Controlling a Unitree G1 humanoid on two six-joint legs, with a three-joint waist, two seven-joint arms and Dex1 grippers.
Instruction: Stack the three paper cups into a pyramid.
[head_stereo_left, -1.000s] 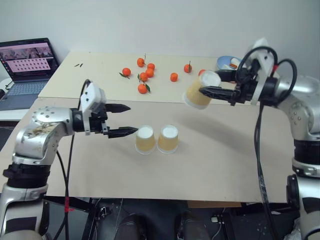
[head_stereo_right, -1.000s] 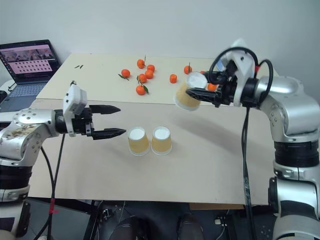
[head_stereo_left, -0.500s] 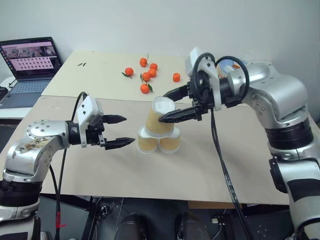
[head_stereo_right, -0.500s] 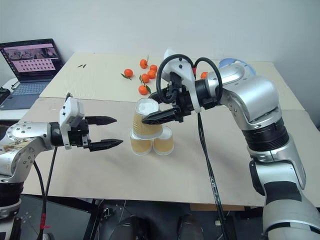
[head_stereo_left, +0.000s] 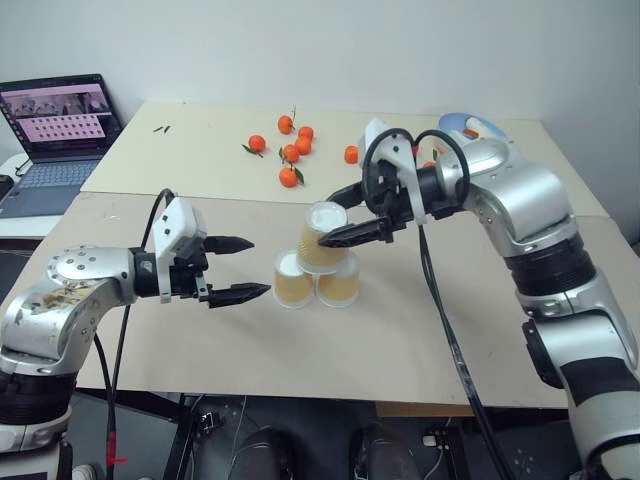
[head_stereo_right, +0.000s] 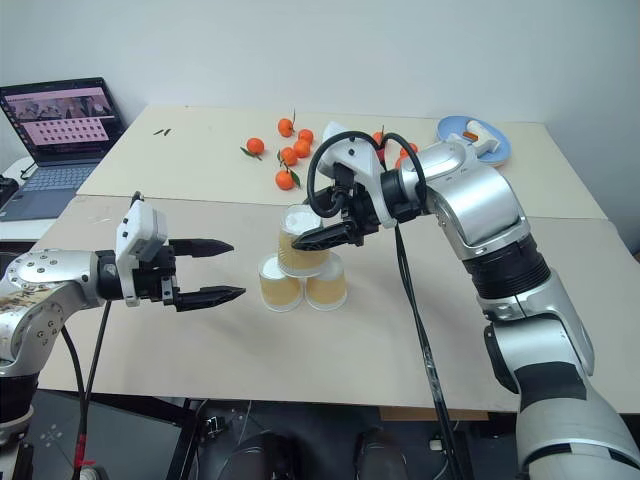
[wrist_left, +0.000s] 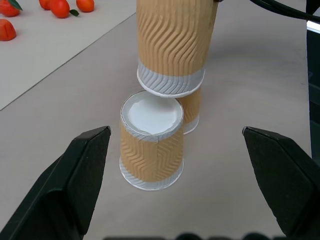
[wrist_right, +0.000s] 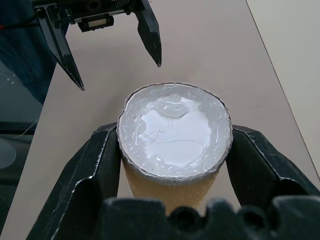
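Having been carried in from beside the tangerines (head_stereo_left: 290, 150), the third cup (head_stereo_left: 321, 238) is now held inverted by the right gripper (head_stereo_left: 335, 215) on the two base cups (head_stereo_left: 315, 282). Rippled tan sides and white flat bases are seen. The left gripper (head_stereo_left: 243, 268) is spread wide nearby.

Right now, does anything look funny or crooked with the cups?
A little. The top cup sits on the two bottom cups leaning slightly, not straight, with the right gripper shut on it. Nothing is spilled or squashed.
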